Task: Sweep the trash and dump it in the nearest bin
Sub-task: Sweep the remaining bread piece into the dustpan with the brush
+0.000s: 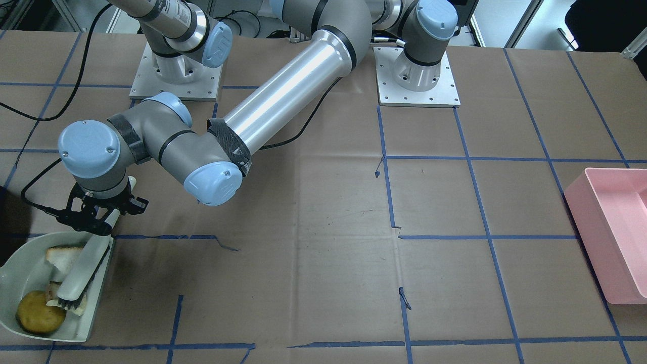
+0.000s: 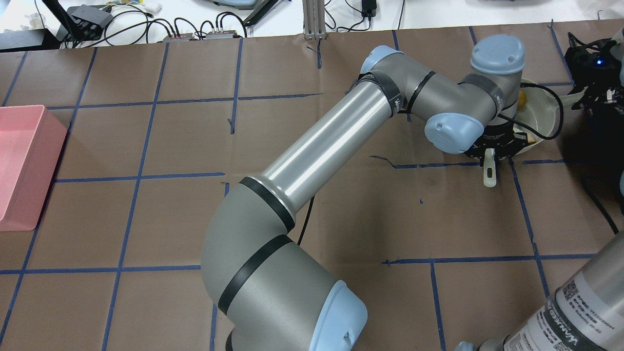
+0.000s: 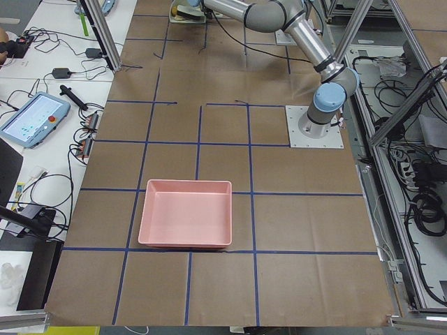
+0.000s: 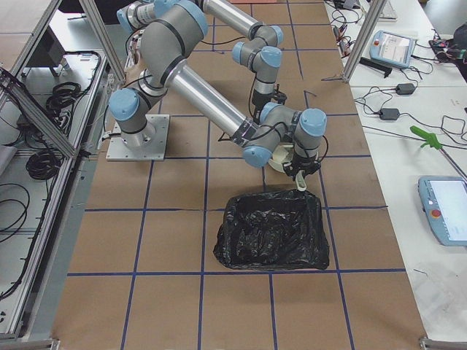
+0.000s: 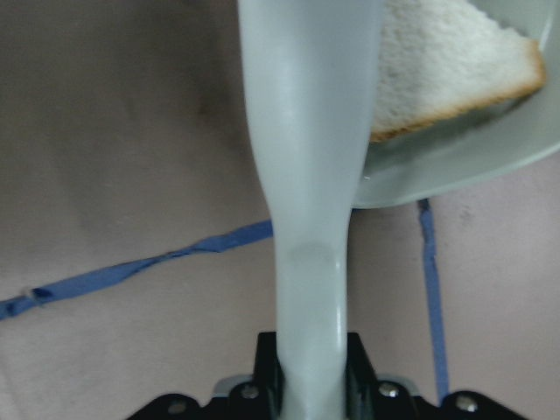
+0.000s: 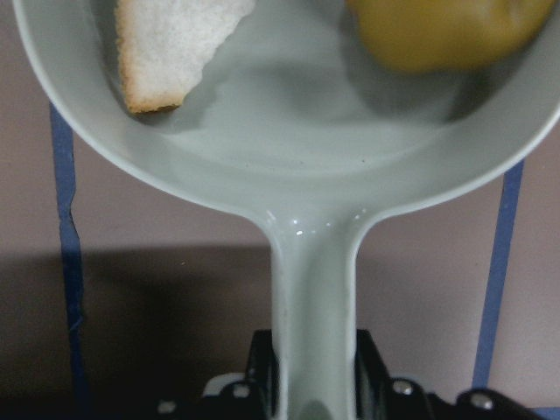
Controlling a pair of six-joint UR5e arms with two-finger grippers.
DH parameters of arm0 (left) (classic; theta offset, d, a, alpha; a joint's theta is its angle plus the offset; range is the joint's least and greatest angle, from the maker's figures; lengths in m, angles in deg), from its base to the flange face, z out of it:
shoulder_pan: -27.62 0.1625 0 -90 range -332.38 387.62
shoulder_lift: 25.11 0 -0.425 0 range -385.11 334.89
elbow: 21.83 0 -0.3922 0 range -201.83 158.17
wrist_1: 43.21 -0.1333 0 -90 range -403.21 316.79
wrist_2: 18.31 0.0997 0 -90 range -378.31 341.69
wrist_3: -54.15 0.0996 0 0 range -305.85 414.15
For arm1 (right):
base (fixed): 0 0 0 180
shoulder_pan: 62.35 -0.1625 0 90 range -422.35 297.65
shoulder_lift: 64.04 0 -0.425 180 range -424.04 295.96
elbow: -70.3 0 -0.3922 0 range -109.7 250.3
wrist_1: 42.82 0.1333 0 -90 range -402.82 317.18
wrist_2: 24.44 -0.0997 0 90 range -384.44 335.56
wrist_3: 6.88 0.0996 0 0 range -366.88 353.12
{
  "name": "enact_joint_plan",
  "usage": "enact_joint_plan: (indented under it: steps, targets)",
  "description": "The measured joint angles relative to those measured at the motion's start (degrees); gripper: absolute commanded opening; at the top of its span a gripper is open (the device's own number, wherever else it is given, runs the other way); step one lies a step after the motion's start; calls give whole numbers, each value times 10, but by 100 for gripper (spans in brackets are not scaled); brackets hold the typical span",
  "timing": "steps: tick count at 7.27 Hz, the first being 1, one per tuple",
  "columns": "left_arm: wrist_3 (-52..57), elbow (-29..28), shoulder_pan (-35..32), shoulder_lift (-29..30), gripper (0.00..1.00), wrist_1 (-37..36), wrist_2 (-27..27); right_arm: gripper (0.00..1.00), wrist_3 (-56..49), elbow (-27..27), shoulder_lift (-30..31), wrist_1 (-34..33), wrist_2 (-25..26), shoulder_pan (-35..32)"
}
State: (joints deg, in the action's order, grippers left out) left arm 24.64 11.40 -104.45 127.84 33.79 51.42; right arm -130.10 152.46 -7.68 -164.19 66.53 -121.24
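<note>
A pale green dustpan [image 1: 20, 263] at the table's edge holds the round yellow-brown lump [image 1: 40, 316] and two bread slices [image 1: 63, 258]. My left gripper [image 1: 98, 222] is shut on the handle of a pale brush [image 1: 83, 273], whose bristles rest in the pan against the bread. In the left wrist view the brush handle [image 5: 306, 131] runs up to a slice [image 5: 446, 66]. My right gripper [image 6: 315, 385] is shut on the dustpan handle [image 6: 311, 289]; the lump [image 6: 437, 31] and a slice [image 6: 171, 44] lie in the pan. The black bin [image 4: 273, 230] stands right beside the pan.
A pink rectangular tray [image 1: 611, 227] sits at the far end of the table, also seen in the overhead view [image 2: 19, 165]. My left arm [image 2: 321, 146] reaches across the brown paper table with blue tape lines. Cables and equipment lie beyond the far edge [image 2: 195, 29].
</note>
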Motion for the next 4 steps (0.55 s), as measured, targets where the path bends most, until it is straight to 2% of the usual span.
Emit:
enact_joint_plan:
  steps: [2,4]
  targets:
    - [3,0,-2,-2,0,-5,-36,0,0,0,0,0,0,0]
    - [3,2,-6,-10,0,-2,-45,0,0,0,0,1,-3,0]
